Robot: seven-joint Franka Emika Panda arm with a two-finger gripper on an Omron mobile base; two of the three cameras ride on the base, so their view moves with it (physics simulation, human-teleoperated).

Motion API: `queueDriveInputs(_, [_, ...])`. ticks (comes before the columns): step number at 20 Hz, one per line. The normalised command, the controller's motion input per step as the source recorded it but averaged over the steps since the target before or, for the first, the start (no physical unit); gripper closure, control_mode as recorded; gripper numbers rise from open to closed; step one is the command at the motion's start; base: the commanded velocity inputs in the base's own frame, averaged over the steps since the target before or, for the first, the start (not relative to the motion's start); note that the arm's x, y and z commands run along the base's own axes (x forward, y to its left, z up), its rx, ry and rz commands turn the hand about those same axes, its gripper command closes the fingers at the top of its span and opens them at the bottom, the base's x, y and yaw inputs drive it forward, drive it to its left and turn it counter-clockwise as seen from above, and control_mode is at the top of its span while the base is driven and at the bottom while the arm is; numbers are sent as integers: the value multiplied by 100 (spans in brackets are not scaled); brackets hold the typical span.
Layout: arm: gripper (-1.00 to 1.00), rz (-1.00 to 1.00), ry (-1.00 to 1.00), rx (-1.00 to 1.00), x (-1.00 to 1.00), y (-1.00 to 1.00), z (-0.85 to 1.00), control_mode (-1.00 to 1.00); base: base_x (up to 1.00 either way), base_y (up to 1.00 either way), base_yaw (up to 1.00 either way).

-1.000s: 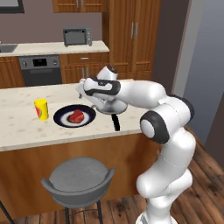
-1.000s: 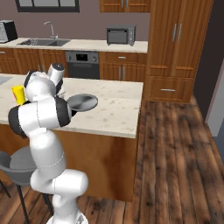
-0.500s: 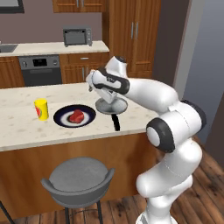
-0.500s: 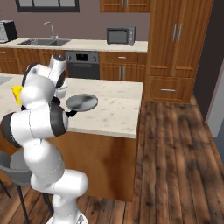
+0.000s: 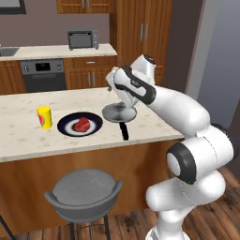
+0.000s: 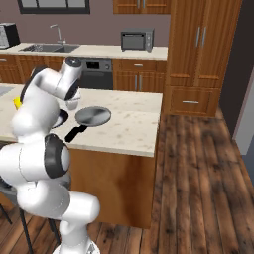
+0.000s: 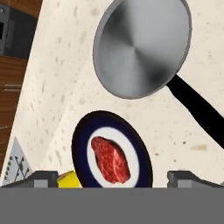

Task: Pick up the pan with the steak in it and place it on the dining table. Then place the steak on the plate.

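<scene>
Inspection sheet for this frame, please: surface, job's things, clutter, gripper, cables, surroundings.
Surface: dining table, beige speckled top, carrying everything below.
Job's things: pan empty, upright on the table, black handle toward the near edge; steak lying on the plate, beside the pan.
Clutter: yellow can beside the plate.
Gripper: gripper open, holding nothing, above the pan and plate.
Cables: nothing seen.
Surroundings: grey stool at the table; oven, toaster oven, wooden cabinets behind.

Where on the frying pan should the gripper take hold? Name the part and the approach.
Grip the straight black handle of the frying pan, coming down from above. It lies flat on the dining table, pointing at the near edge, away from the plate. The open gripper hangs above them.
</scene>
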Motion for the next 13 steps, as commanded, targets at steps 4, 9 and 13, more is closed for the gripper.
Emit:
queueDriveInputs(4, [-100, -2, -33, 10, -56, -30, 30, -100, 0, 0, 0])
queueDriveInputs(9, [-100, 0, -47, 4, -59, -9, 28, -100, 0, 0, 0])
queueDriveInputs(13, [-100, 0, -50, 3, -60, -8, 17, -100, 0, 0, 0])
